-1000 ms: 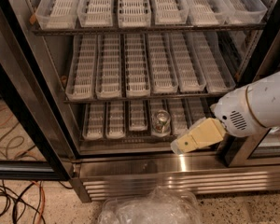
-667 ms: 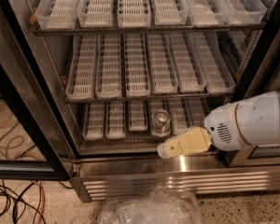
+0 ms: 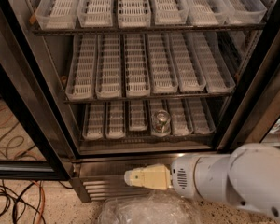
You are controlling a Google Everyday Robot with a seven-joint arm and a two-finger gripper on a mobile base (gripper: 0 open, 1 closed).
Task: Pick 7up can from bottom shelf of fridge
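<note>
The fridge (image 3: 32, 101) stands open with three racks of pale slotted trays. The 7up can (image 3: 161, 122) stands upright in the fourth lane tray from the left on the bottom shelf (image 3: 107, 135), its silver top with pull tab showing. My gripper (image 3: 139, 177), pale yellow on a white arm, points left in front of the steel base grille. It is below the bottom shelf, lower than the can and slightly left of it, apart from it and holding nothing that I can see.
The black-framed door (image 3: 23, 125) hangs open at the left, and a black door post (image 3: 252, 92) stands at the right. Cables (image 3: 14, 199) lie on the floor at lower left. A crumpled clear plastic bag (image 3: 144, 211) lies under the gripper.
The gripper has moved left and down, from beside the bottom shelf's right end to in front of the base grille. The can has not moved.
</note>
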